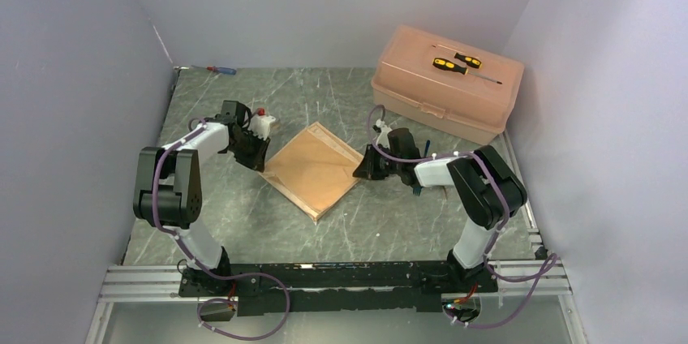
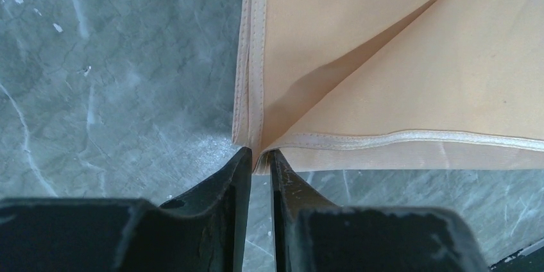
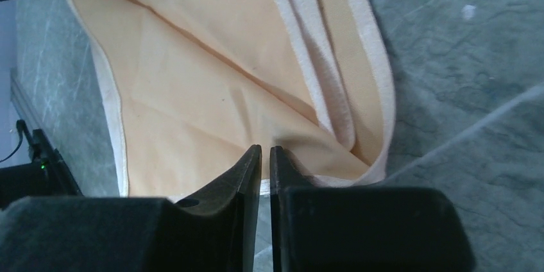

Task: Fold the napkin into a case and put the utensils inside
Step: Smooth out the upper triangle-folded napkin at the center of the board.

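the napkin [image 1: 312, 169] lies folded on the table [image 1: 243, 222], set as a diamond between the two arms. the left gripper [image 2: 260, 156] has its jaws clenched on the napkin's left corner, with the hemmed layers caught at the tips. the right gripper [image 3: 265, 155] is shut over the napkin near the right corner, where the layers bunch. a blue bit of the utensils [image 1: 415, 191] shows under the right arm. two screwdrivers [image 1: 456, 63] rest on the box [image 1: 422, 105] at the far right
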`<state>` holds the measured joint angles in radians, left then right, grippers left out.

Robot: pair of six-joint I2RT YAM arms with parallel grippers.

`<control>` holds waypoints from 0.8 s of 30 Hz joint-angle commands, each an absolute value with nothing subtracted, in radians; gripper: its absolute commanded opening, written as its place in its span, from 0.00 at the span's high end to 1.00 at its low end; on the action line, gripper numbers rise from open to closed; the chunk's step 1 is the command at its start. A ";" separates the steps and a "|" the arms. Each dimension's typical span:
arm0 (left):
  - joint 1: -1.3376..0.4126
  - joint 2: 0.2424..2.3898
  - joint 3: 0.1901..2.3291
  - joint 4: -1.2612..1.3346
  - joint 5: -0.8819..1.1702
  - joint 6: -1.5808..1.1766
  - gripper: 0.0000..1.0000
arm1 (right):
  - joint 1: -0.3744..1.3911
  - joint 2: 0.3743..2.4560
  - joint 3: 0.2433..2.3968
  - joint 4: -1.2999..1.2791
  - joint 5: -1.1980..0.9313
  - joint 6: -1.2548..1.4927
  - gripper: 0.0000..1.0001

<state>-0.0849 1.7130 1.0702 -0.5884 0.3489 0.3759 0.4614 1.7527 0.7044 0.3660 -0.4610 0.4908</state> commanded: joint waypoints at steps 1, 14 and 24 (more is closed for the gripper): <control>-0.088 1.720 1.052 -0.538 0.307 0.384 0.77 | 0.454 1.729 0.704 0.413 -0.567 0.464 0.82; -0.087 1.663 1.051 -0.544 0.285 0.406 0.71 | 0.513 1.663 0.766 0.355 -0.636 0.498 0.71; -0.087 1.671 1.059 -0.560 0.279 0.428 0.70 | 0.719 1.798 0.790 0.410 -0.591 0.513 0.79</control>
